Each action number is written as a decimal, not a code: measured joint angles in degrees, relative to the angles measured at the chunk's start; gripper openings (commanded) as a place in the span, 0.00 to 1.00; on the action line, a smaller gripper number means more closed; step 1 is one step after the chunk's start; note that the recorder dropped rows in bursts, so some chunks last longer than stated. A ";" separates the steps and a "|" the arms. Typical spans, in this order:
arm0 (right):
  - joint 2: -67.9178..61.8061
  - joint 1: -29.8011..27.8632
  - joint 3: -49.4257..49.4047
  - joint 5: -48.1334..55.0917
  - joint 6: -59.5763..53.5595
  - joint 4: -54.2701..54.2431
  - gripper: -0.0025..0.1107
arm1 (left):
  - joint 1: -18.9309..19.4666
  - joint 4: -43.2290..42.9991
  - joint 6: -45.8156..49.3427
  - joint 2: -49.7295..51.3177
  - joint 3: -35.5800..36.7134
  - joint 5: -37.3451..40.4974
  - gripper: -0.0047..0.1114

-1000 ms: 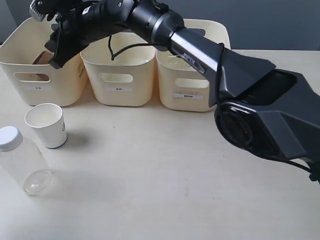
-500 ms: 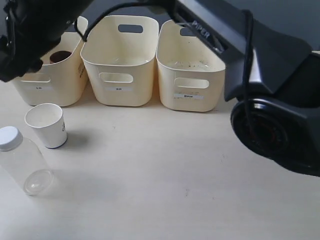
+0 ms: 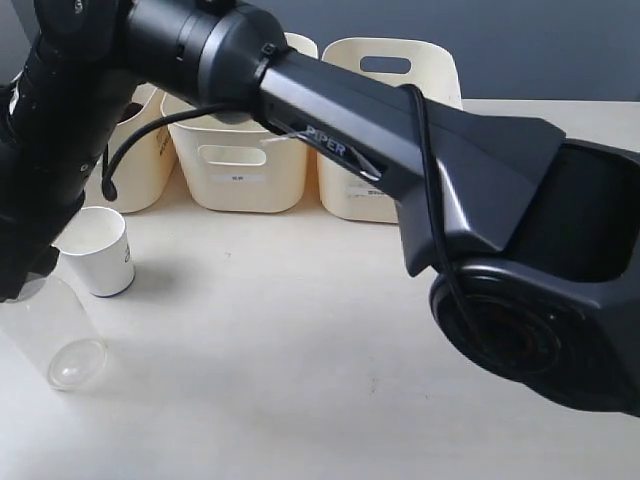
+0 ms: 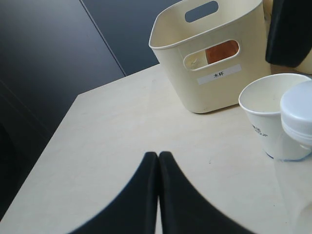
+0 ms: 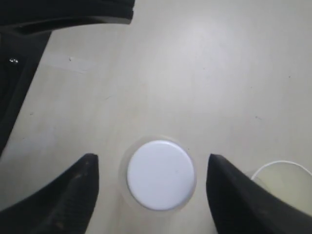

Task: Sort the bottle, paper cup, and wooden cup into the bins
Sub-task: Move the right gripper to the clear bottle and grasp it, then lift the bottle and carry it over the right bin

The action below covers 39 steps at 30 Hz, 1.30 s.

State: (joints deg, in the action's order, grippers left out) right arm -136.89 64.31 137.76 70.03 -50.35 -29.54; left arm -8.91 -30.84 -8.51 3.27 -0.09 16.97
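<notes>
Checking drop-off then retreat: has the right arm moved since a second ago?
Yes. In the exterior view the right arm has swung from above the left bin toward the bottle; its open hand now straddles the cap.

The exterior camera looks down from the front across the table (image 3: 300,380) toward the bins (image 3: 240,160), my right arm (image 3: 330,110) close and filling much of its frame. My right wrist camera points straight down, close over the bottle (image 5: 161,174), its white cap centred between my fingers (image 5: 73,195). My left wrist camera sits low, looking across the tabletop at the paper cup (image 4: 273,117), the bottle and one bin. All three views share the bottle and paper cup.
</notes>
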 measured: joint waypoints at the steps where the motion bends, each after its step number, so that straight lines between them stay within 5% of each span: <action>1: -0.05 -0.10 -0.01 0.00 0.00 0.10 0.56 | 0.00 0.00 0.00 0.00 0.00 0.00 0.04; 11: -0.05 -0.10 -0.38 0.00 0.00 3.50 0.65 | 0.00 0.00 0.00 0.00 0.00 0.00 0.04; 39: -3.30 -0.10 -0.38 -2.65 -4.23 1.31 0.58 | 0.00 0.00 0.00 0.00 0.00 0.00 0.04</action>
State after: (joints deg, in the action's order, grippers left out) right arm -140.19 64.21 137.39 67.38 -54.59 -28.23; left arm -8.91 -30.84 -8.51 3.27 -0.09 16.97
